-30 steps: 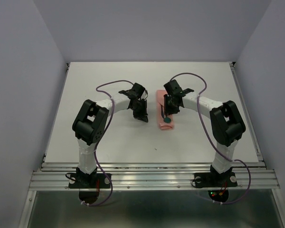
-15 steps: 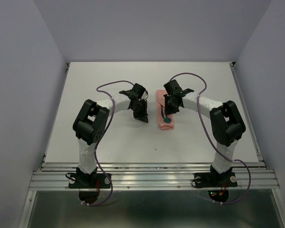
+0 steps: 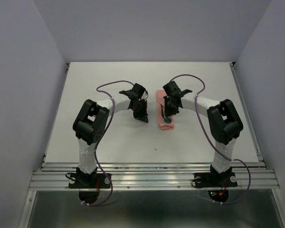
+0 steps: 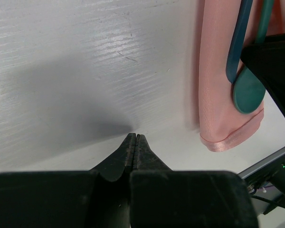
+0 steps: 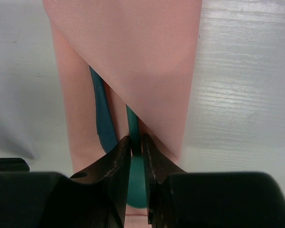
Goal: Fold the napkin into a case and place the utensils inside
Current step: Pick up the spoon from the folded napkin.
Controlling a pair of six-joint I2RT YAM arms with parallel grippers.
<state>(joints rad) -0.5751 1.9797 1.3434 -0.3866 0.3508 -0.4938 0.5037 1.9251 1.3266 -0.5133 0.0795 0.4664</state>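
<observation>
The salmon-pink napkin [image 3: 161, 102] lies folded as a narrow case [image 5: 142, 52] in the middle of the table. Two teal utensils [image 5: 102, 114] stick out from under its diagonal flap, handles running inside. My right gripper [image 5: 137, 142] is shut on the slim handle of one utensil [image 5: 132, 124], just above its round end [image 5: 137, 187]. That round end [image 4: 248, 92] rests on the near end of the case [image 4: 213, 85]. My left gripper [image 4: 134, 136] is shut and holds nothing, its tips low over the bare table to the left of the case.
Purple cables [image 3: 107, 88] loop over both arms. The white table [image 3: 109, 137] has raised metal rails at its near and right edges [image 3: 247, 114]. Grey walls close in the left, back and right sides.
The right arm's elbow has shifted slightly to the left, with its gripper staying over the case. The left arm and the napkin have not moved.
</observation>
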